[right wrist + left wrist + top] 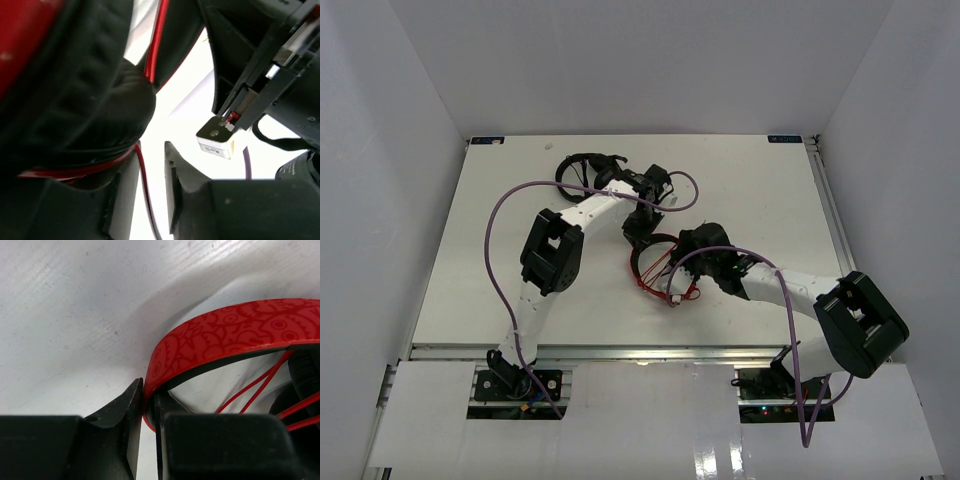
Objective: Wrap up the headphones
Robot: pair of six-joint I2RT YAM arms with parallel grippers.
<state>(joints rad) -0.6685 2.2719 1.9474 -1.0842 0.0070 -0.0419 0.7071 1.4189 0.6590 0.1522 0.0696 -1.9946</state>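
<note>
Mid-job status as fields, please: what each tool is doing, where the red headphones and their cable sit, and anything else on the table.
left tool: shut on the headphones, gripping near one end of their arch
right tool: open, with the cable running loose between the jaws and the ear pad lying over one finger
headphones: mid-table, between both tools
cable: strands cross inside the arch, more bunched on the near side
other: black headphones at the far side of the table, beyond the left arm
</note>
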